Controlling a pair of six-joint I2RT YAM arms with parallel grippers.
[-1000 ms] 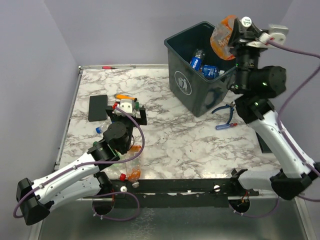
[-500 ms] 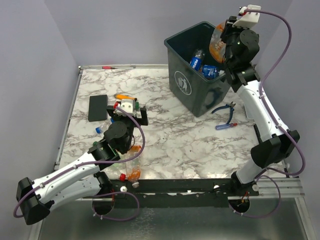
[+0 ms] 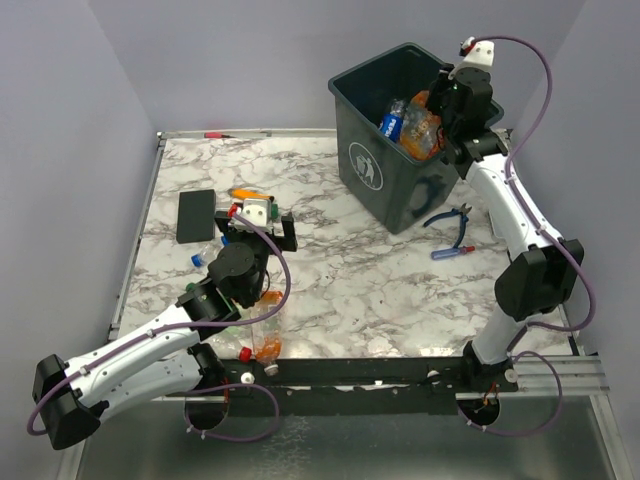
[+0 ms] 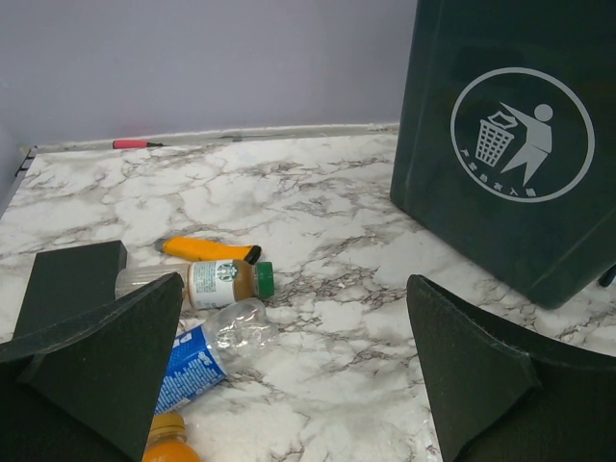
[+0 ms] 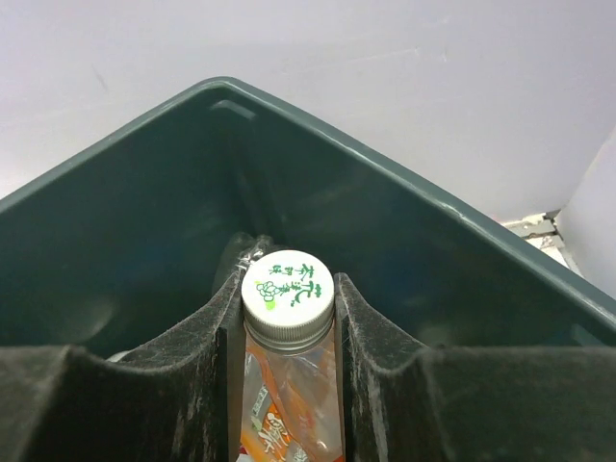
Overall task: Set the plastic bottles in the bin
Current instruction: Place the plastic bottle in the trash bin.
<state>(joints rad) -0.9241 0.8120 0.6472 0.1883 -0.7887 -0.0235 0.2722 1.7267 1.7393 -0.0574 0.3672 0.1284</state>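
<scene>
Marbled tabletop (image 3: 335, 275), lilac walls (image 3: 60, 110). From above, the right gripper (image 3: 441, 112) hangs over the bin (image 3: 372, 172), clamped on an orange bottle (image 3: 422, 130) just inside its mouth. The left gripper (image 3: 258, 232) hovers high over the table.

Left wrist view: jaws wide apart, with a green-capped bottle (image 4: 223, 283) lying on its side beyond them, cap pointing right.

Right wrist view: the fingers (image 5: 371, 337) pinch the orange bottle's neck under its white cap (image 5: 288, 285). Its long axis runs along them, body down into the bin. The thin, crumpled plastic looks light and springy, so the stiffer neck is probably the soundest hold.
</scene>
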